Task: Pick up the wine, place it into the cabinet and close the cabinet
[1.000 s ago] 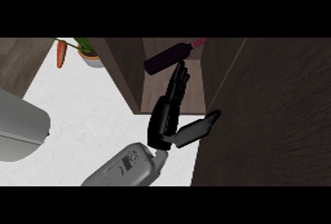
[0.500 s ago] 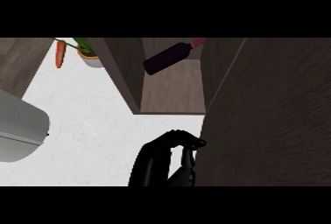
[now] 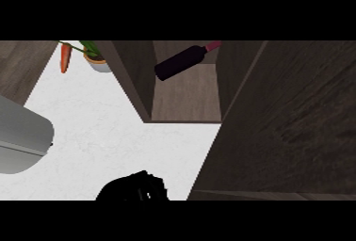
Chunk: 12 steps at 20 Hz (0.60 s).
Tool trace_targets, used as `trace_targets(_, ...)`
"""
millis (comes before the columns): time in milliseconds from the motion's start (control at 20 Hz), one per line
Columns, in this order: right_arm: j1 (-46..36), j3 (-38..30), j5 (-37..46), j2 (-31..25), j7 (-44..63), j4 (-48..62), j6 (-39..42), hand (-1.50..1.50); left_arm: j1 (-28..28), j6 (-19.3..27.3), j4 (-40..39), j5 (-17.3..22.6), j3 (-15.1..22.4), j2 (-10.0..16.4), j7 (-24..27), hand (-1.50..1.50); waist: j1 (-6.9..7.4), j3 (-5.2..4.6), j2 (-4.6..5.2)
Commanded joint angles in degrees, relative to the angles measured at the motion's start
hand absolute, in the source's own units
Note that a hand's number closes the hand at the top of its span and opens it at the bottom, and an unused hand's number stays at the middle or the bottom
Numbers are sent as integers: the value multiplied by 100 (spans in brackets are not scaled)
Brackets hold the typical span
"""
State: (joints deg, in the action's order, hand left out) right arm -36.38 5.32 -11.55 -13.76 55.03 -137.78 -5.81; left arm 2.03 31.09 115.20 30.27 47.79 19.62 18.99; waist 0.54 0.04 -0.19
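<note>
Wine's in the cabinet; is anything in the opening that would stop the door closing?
Nothing visible does. The wine lies inside the cabinet, the door stands open at right, and the hand is low, outside the opening.

cabinet [image 3: 292, 122]: dark matt wood grain | counter [image 3: 118, 136]: white, faintly veined stone | wine [image 3: 179, 63]: dark, possibly glass

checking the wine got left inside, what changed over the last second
The left hand drew back out of the cabinet and down to the view's lower edge, apart from the wine bottle. The bottle stayed lying inside, the cabinet door still stands open, and the carrot and potted plant have not moved.
</note>
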Motion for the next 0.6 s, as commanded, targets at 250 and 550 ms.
trace_targets(250, -92, 1152, -667, 817, 389, -325, -111, 150, -1114, -1328, 979, 870, -1045, 1524, 424, 150, 96, -22, -23)
trace_targets(550, -690, 2060, 117, 1352, 659, 128, -585, 150, -1929, -2427, 814, 1698, -2253, 2214, 953, 150, 87, -31, -37)
